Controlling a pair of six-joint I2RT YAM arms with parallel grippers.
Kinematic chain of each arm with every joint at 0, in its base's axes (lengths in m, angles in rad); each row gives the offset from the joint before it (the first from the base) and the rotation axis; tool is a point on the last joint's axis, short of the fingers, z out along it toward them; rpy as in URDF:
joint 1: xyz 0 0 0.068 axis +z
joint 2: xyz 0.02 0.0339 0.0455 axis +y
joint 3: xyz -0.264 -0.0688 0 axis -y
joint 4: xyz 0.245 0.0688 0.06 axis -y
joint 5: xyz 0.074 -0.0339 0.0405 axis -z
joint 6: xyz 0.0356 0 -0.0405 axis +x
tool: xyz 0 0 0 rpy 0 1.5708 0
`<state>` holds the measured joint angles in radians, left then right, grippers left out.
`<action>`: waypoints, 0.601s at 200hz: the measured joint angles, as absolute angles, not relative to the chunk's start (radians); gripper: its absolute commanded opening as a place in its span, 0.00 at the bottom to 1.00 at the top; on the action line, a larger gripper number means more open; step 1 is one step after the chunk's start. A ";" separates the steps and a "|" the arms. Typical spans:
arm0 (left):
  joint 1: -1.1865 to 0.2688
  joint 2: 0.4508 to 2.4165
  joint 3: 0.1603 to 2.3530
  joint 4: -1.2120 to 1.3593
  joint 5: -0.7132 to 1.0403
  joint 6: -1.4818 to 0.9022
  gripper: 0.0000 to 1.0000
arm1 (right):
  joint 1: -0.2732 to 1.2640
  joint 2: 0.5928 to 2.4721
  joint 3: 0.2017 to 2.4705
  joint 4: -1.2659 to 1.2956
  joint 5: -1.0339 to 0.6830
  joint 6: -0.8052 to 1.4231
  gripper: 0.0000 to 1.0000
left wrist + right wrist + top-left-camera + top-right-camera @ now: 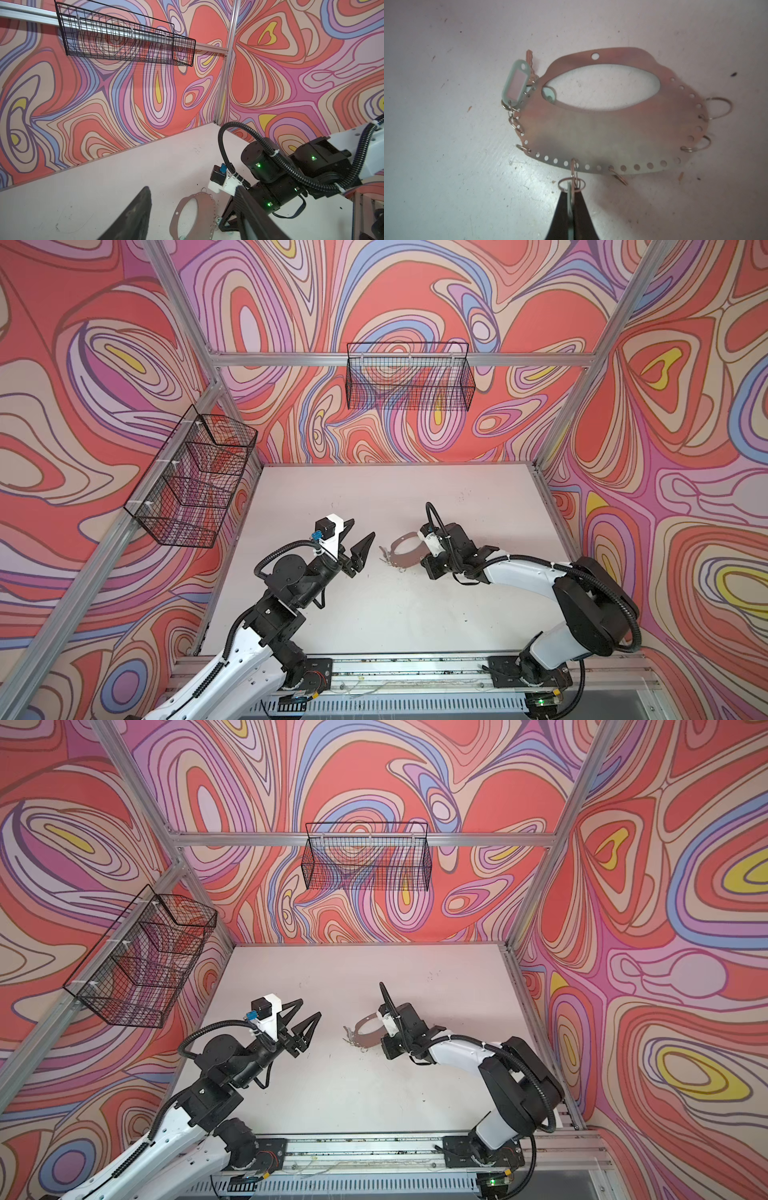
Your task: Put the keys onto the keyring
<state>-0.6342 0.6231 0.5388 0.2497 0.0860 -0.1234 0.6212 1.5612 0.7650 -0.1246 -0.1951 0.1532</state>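
Pale tabletop (446,145): one keyring (591,135), three mint tags (517,83), one key (529,60).

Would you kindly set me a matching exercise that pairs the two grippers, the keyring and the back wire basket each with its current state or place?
Things:
1. left gripper
2. right gripper
3. keyring
4. basket

States or places:
A. hangs on the wall
B. shut on a mint tag
C. open, holding nothing
D. on the table

Pairs: 1-C, 2-B, 3-D, 4-A
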 measured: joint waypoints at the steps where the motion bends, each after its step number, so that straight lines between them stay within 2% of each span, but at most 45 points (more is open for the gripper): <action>1: -0.634 0.623 0.539 0.250 0.086 -0.123 0.66 | 0.621 1.560 0.762 -0.125 -0.196 0.155 0.00; 28: -0.634 0.624 0.539 0.250 0.086 -0.125 0.66 | 0.621 1.557 0.723 -0.136 -0.205 0.200 0.00; 48: -0.634 0.629 0.539 0.250 0.089 -0.127 0.66 | 0.621 1.551 0.694 -0.146 -0.213 0.236 0.07; 105: -0.634 0.638 0.539 0.242 0.090 -0.133 0.66 | 0.621 1.453 0.619 -0.168 -0.235 0.337 0.12; 120: -0.634 0.640 0.539 0.242 0.094 -0.135 0.66 | 0.621 1.431 0.598 -0.173 -0.236 0.360 0.22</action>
